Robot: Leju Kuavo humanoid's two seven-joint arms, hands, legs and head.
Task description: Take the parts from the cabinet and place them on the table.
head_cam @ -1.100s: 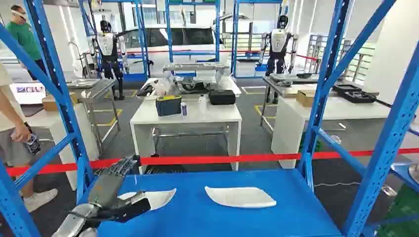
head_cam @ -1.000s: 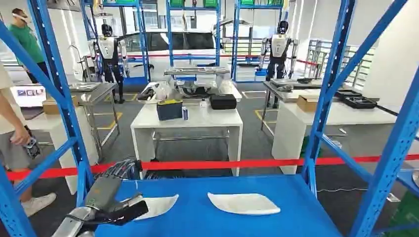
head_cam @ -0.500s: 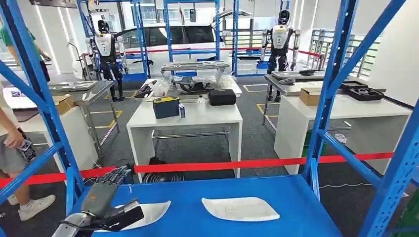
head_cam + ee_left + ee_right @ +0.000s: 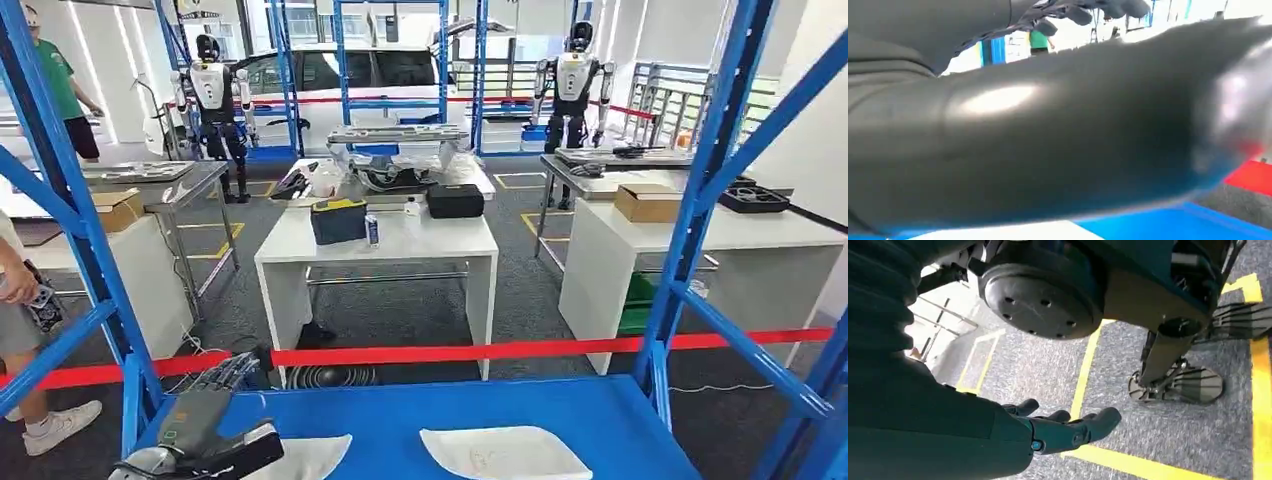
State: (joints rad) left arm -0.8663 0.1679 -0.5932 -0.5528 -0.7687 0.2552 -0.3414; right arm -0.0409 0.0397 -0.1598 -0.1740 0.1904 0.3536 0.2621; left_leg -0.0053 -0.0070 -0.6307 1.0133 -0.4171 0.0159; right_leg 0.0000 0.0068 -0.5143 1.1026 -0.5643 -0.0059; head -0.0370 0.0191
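While the left hand [image 4: 205, 425] lies over the near-left white part [image 4: 300, 458] at the lower left of the head view, fingers spread forward and thumb across the part's edge, I cannot tell whether it grips. A second white part [image 4: 505, 453] lies apart on the blue shelf [image 4: 390, 415], lower centre. The right hand [image 4: 1068, 427] hangs over grey floor, fingers apart, holding nothing
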